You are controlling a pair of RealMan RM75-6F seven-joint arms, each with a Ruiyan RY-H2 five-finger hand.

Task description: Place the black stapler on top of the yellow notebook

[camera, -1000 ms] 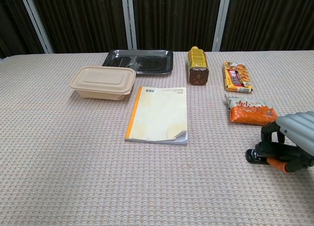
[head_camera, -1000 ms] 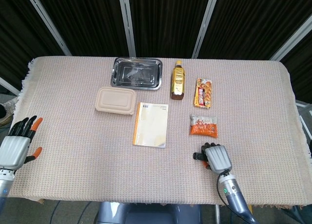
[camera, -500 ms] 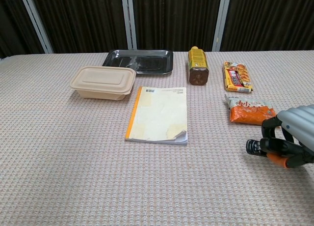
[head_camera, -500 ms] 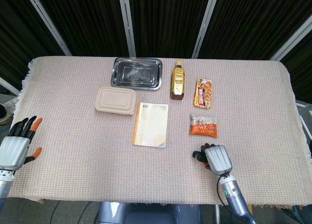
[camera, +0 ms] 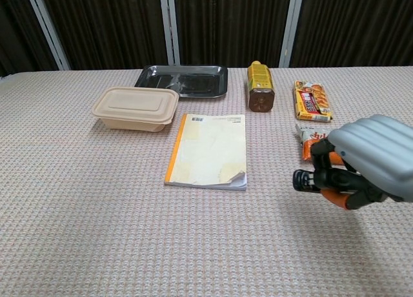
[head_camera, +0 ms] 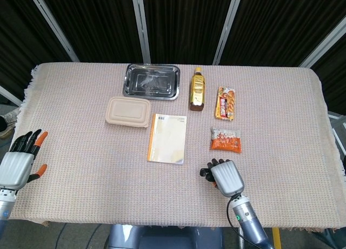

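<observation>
Item count on the tabletop (head_camera: 81, 168)

One yellow notebook (head_camera: 167, 138), one black stapler (camera: 308, 180), one metal tray (head_camera: 153, 81), one lidded beige food box (head_camera: 128, 111) and one bottle (head_camera: 197, 89) of amber drink are counted. Two snack packets are seen: one long yellow packet (head_camera: 226, 103) and one orange packet (head_camera: 225, 140). Two robot hands are in view, one left hand (head_camera: 19, 163) and one right hand (head_camera: 224, 177).

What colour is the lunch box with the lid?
Beige lunch box; chest view shows it best.
</observation>
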